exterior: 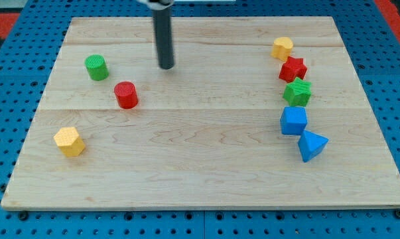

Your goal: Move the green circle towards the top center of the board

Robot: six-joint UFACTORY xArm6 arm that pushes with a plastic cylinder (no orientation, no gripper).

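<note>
The green circle (96, 67) is a short green cylinder on the wooden board (206, 159), at the view's upper left. My tip (166, 66) is the lower end of the dark rod, standing to the right of the green circle with a clear gap between them, near the view's top centre. A red cylinder (126, 94) sits below and between the green circle and my tip, touching neither.
A yellow hexagon block (69, 141) lies at the left. On the right runs a column: a yellow block (283, 48), a red star (292, 68), a green star (297, 91), a blue cube (293, 121) and a blue triangle (311, 145).
</note>
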